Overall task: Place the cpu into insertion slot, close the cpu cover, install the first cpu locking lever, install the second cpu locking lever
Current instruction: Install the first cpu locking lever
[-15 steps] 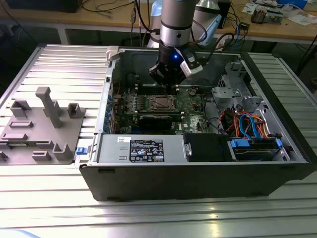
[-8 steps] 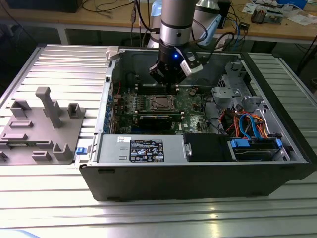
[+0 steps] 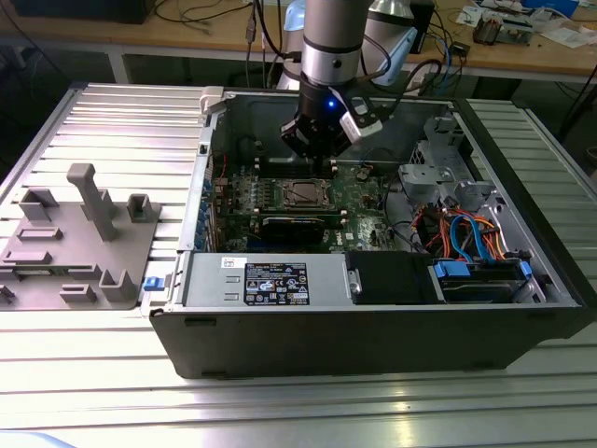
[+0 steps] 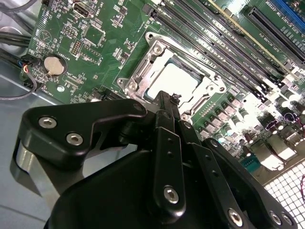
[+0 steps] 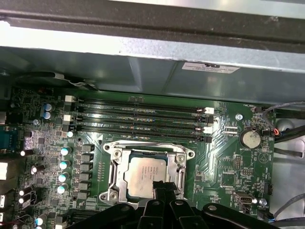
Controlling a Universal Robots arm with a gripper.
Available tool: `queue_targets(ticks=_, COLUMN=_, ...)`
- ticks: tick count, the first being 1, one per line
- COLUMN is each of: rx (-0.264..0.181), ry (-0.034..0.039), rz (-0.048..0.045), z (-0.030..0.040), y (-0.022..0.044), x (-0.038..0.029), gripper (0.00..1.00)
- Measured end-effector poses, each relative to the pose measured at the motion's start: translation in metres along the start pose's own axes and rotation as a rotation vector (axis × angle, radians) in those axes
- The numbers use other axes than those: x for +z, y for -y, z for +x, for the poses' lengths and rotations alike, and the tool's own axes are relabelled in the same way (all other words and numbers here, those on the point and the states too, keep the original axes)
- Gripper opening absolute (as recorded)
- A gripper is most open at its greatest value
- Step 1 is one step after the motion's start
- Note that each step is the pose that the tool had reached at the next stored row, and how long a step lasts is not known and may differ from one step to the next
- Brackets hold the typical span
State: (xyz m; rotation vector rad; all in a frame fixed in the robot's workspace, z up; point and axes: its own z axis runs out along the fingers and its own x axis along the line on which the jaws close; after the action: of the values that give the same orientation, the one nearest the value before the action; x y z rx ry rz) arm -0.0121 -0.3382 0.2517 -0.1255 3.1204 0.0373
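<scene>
The cpu [image 5: 145,175] lies flat in the insertion slot [image 5: 179,177] of the green motherboard, its silver-grey top showing in both wrist views [image 4: 174,82]. The cpu cover [image 5: 118,167], a silver frame with a square window, lies down around the chip. A thin wire lever [image 5: 143,142] runs along the frame's edge; whether it is latched is unclear. My gripper [image 5: 162,187] hangs just above the socket's edge, black fingers pressed together with nothing between them. In the exterior view the gripper [image 3: 322,164] is inside the open case, just behind the socket [image 3: 303,194].
Long black memory slots [image 5: 143,119] run beside the socket, and a coin battery [image 5: 249,139] sits on the board. The case holds a power supply [image 3: 270,280] at the front and a drive bay with blue and orange cables [image 3: 466,233]. A grey fixture tray [image 3: 75,243] lies outside at the exterior view's left.
</scene>
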Motion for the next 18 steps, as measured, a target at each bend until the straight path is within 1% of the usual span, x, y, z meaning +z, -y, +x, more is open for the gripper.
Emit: queue_targets(ticks=18, rx=0.0, ry=0.0, rz=-0.0001, z=-0.0001, y=-0.0001, x=-0.0036, gripper=0.11)
